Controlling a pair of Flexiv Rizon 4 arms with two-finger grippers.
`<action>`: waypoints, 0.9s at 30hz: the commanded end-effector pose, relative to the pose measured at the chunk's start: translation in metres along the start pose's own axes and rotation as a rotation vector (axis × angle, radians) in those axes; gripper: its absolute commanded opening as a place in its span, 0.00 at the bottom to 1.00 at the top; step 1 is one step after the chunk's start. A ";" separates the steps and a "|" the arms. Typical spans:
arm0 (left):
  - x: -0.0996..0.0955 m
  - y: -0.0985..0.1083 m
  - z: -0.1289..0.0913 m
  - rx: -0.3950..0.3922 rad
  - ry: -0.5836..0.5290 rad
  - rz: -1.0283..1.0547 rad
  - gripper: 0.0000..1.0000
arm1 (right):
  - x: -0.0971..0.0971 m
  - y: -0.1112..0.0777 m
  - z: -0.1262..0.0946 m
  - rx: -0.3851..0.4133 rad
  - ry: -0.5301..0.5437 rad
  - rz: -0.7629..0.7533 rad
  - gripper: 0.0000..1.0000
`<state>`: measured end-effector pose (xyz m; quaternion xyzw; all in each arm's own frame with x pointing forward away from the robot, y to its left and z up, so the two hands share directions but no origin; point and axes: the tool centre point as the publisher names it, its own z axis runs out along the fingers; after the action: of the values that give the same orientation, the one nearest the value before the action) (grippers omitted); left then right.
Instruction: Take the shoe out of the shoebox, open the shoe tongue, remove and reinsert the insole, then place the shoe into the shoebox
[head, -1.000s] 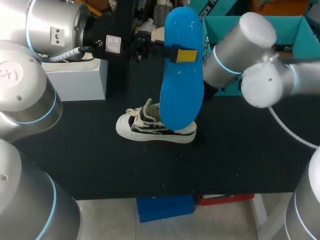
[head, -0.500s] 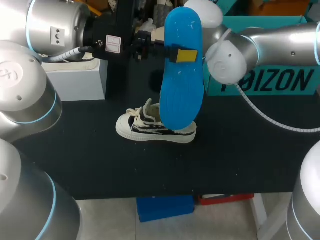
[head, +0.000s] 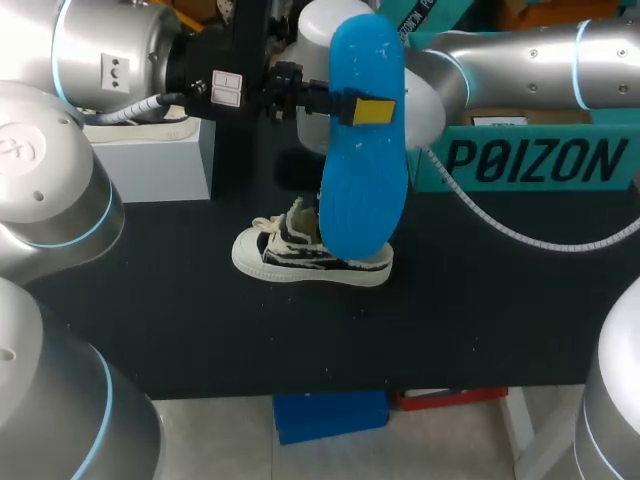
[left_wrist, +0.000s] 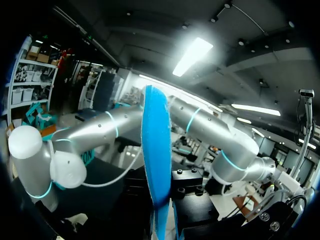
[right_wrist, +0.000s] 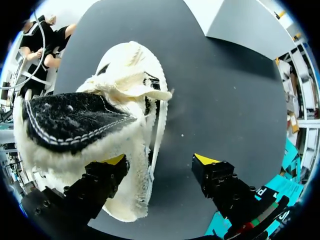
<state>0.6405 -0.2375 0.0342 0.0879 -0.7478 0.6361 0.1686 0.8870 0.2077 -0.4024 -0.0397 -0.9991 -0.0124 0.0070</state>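
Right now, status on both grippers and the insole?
Left gripper shut on blue insole, upright above sneaker. Right gripper open, close at sneaker on table. Blue insole not yet reinserted.

In the head view you could not see the right gripper at all: the upright blue insole (head: 365, 170) stood in front of it and also covered the rear of the shoe (head: 285, 255) upper. Of the left gripper (head: 362, 111), only one yellow tip showed against the insole's face; the other finger lay behind it. The teal shoebox (head: 530, 160) ran off the view's edge, its opening masked by the right arm (head: 520, 50). From the left wrist, the insole's lower end was lost at the bottom edge. From the right wrist, one yellow fingertip hid part of the shoe's fleecy side.
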 end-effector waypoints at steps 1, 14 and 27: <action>0.000 0.000 0.001 -0.003 -0.004 -0.002 0.00 | 0.001 0.004 0.002 0.036 0.006 0.012 0.00; 0.000 0.000 0.001 -0.003 -0.004 -0.002 0.00 | 0.001 0.004 0.002 0.036 0.006 0.012 0.00; 0.000 0.000 0.001 -0.003 -0.004 -0.002 0.00 | -0.005 0.002 -0.039 0.129 -0.043 0.305 0.00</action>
<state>0.6404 -0.2375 0.0342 0.0879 -0.7478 0.6361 0.1686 0.8926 0.2059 -0.3959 -0.1139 -0.9932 0.0228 0.0021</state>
